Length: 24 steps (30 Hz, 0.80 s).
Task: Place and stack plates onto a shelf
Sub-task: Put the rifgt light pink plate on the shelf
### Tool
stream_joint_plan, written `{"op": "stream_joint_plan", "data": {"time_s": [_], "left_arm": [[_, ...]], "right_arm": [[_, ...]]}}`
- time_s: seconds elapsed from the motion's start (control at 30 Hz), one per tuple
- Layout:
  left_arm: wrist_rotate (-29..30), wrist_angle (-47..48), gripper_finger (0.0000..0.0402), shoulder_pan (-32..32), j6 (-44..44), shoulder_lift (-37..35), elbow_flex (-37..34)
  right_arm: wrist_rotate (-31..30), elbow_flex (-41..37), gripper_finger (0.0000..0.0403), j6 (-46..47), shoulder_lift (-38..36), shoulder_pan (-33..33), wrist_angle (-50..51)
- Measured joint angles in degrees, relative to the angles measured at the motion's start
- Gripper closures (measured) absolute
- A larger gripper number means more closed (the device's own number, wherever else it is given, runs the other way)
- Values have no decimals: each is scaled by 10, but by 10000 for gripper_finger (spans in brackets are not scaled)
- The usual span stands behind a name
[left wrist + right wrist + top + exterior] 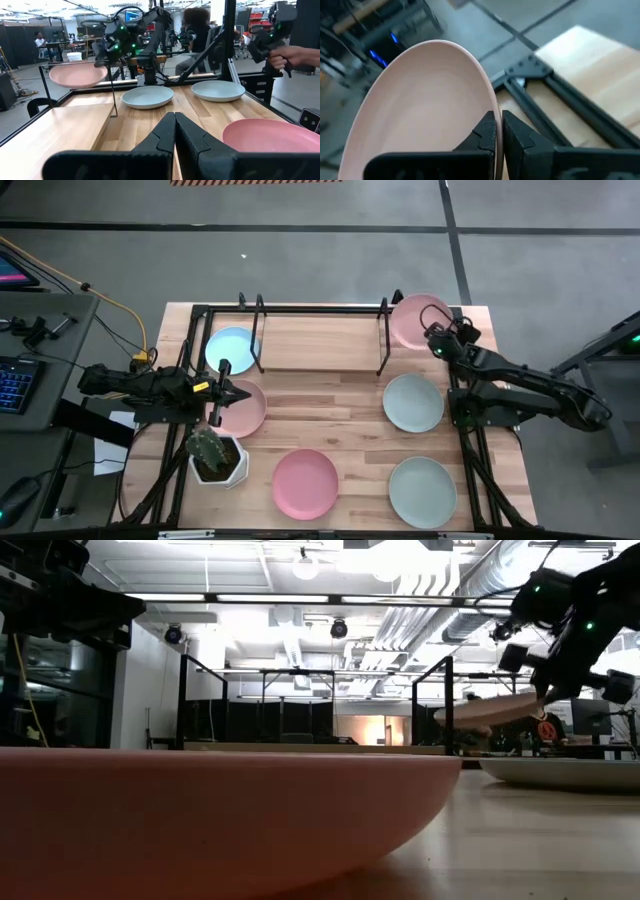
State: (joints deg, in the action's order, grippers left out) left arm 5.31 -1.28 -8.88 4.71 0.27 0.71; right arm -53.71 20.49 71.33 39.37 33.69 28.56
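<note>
One pink plate (418,318) pinched in right end effector (436,343), beside shelf (318,342)

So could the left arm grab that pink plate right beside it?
Probably yes. The left gripper hangs shut over the pink plate's rim, nothing lies between them, and the cactus pot stands clear to the side.

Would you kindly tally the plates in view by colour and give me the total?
Pink plates: 3
Mint green plates: 2
Light blue plates: 1
Total: 6 plates
</note>
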Motion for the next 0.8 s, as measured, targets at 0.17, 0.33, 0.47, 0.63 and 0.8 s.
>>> {"op": "stream_joint_plan", "data": {"time_s": [0.17,0.33,0.47,0.63,0.8], "left_arm": [[0,0,401,0,0,0,0],[0,0,401,0,0,0,0],[0,0,401,0,0,0,0],[0,0,401,0,0,0,0],[0,0,401,0,0,0,0]], "right_arm": [[-45,34,402,-45,-42,0,-4],[-57,114,402,-172,-38,0,-70],[13,182,403,-291,7,0,-155],[153,283,403,-372,122,0,-154],[295,387,403,-438,252,-25,-132]]}}
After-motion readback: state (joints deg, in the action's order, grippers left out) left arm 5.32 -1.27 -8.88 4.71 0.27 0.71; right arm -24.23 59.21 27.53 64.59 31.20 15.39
